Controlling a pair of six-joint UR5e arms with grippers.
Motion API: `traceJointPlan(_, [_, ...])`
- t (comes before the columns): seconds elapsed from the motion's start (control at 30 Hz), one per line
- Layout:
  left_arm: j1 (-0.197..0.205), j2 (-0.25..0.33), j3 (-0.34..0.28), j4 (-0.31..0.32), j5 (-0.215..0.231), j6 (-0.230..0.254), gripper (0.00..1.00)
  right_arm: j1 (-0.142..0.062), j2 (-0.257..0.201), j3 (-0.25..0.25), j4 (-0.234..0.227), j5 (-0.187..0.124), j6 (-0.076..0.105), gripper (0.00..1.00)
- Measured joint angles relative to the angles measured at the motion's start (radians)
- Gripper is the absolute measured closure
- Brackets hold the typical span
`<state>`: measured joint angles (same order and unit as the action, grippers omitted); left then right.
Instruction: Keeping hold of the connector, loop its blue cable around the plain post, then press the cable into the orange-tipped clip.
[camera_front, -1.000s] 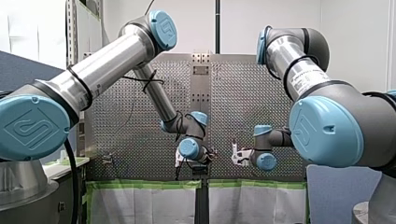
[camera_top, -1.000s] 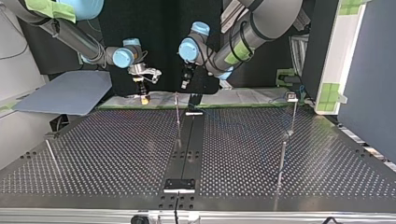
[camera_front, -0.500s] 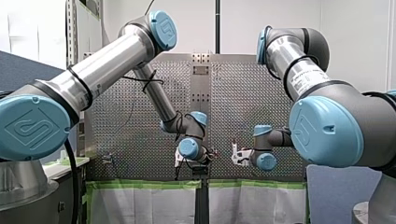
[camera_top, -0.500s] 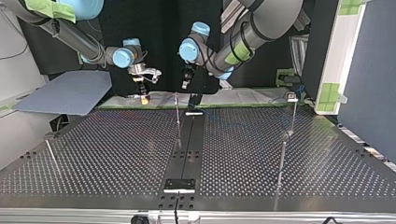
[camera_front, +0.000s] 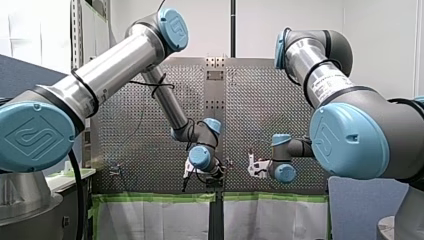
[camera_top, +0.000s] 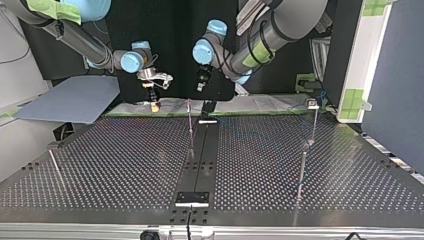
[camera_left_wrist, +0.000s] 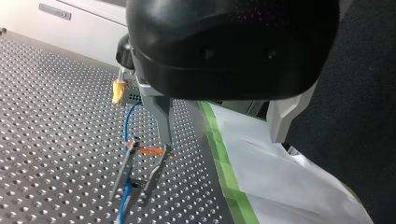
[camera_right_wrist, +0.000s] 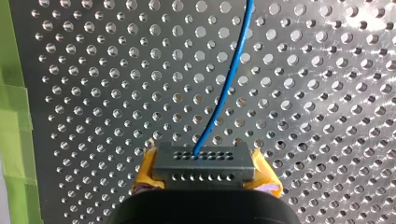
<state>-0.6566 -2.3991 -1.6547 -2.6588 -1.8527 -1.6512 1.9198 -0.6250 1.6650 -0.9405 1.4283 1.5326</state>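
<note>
Pinches the connector (camera_right_wrist: 204, 164), a grey block with rows of small holes, in the right pincer (camera_right_wrist: 205, 173), with the yellow pads (camera_right_wrist: 147, 171) pressed on its two ends. Sends the blue cable (camera_right_wrist: 229, 84) out of the connector's front face and straight ahead of this pincer, over the table (camera_right_wrist: 327, 93) full of holes. Has a strip of green tape (camera_right_wrist: 14, 116) off to one side of this pincer.

Holds the left pincer (camera_left_wrist: 222, 139) spread wide, with nothing between its metal fingers (camera_left_wrist: 163, 119). Has the orange-tipped clip (camera_left_wrist: 147, 150) just ahead of one of these fingers, standing on the table. Has the right pincer off to the outer side of that same finger, with the connector in it. Lets the cable come down from the connector to the clip and run close along one of the two prongs. Cannot tell if it lies between the prongs or only beside them. Has a white cloth (camera_left_wrist: 289, 186) with a green tape edge under the other finger.

In the top view, hangs both pincers over the far edge of the table, near each other but not touching.
</note>
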Motion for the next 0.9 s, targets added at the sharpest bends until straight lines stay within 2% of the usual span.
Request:
traceJointPlan(0.3, [0.005,0.087,-0.088,0.078,-0.014,-0.038,0.02,-0.003,0.000,0.000,-0.001,0.000,-0.001,1.00])
traceJointPlan(0.43, [0.007,0.131,-0.132,0.122,-0.049,-0.064,0.02,-0.004,0.000,0.000,-0.001,0.000,-0.001,1.00])
traceJointPlan(0.63, [0.004,0.195,-0.197,0.187,-0.086,-0.075,0.02,-0.004,0.000,0.000,0.000,0.000,0.000,1.00])
traceJointPlan(0.8, [0.005,0.246,-0.247,0.236,-0.085,-0.094,0.02,-0.005,0.000,0.000,0.003,0.000,-0.001,1.00])
traceJointPlan(0.9, [0.003,0.277,-0.279,0.268,-0.081,-0.107,0.02,-0.005,0.000,0.000,0.004,-0.001,-0.009,1.00])
